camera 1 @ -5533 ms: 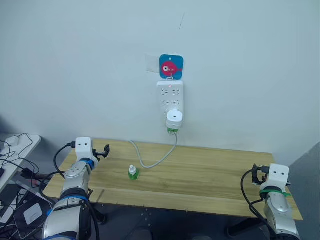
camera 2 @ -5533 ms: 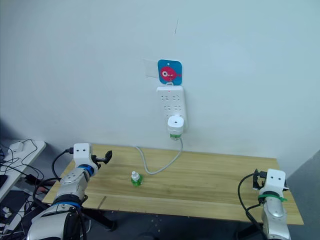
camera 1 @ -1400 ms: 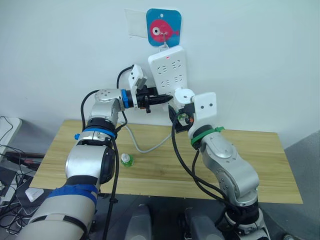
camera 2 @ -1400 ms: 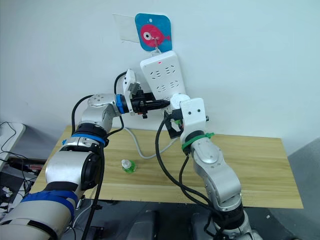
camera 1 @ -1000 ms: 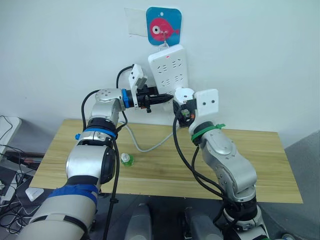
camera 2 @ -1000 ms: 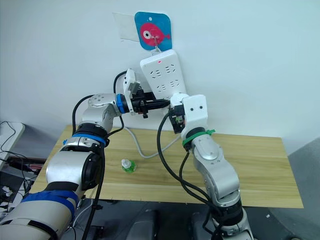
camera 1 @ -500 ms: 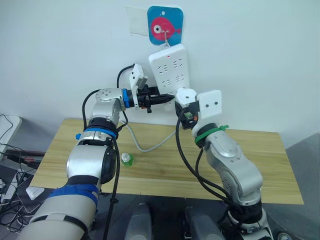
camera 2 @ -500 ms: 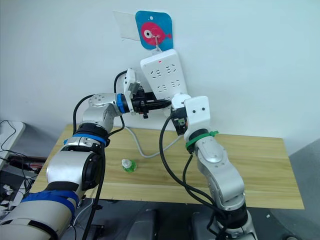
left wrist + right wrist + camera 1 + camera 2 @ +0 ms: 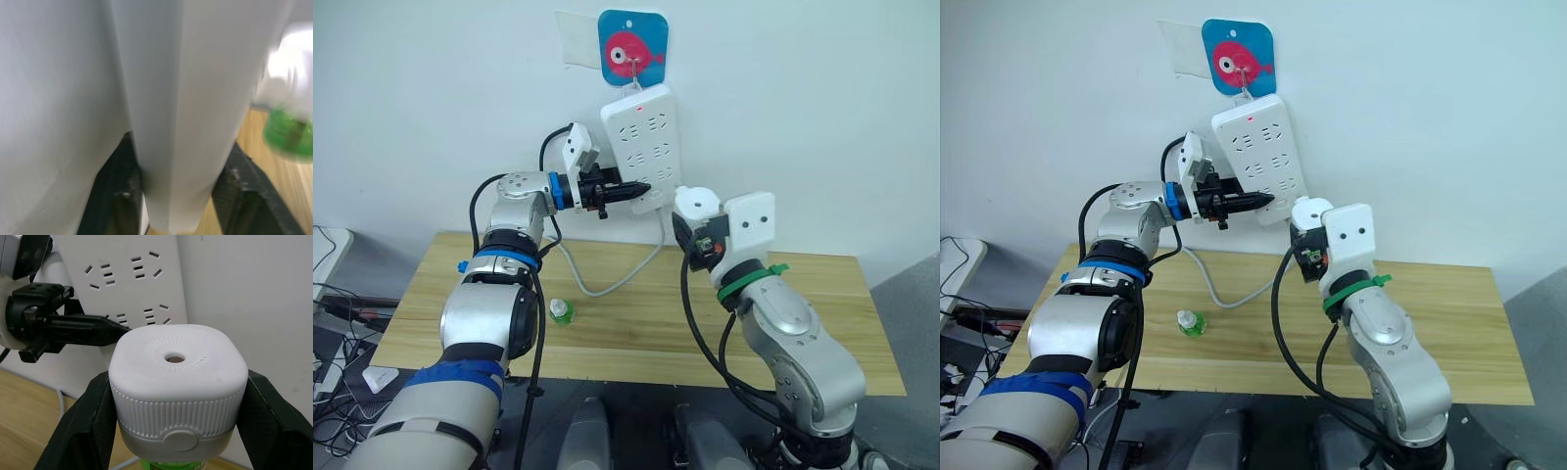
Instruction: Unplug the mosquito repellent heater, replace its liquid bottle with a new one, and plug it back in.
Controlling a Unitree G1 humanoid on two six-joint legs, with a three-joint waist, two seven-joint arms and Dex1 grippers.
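Right gripper (image 9: 174, 396) pinches the heater (image 9: 177, 377) by its sides, clear of the strip (image 9: 644, 147) and just off its lower corner; green bottle (image 9: 289, 132) hangs under it. Left gripper (image 9: 171, 196) is clamped on the strip's lower edge, bracing it.

Risks:
- Strip hangs from one hook (image 9: 633, 54) and sits tilted. If the left lets go abruptly it could swing or drop off.
- Hold is on smooth rounded plastic: a twist at the bottle could spin the heater in the jaws.
- Left must leave the strip to reach the bottle, and its cable (image 9: 607, 284) trails below that gripper, so snag risk.
- New bottle (image 9: 560, 312) stands on the desk (image 9: 822, 323) well below the left gripper, easily tipped.
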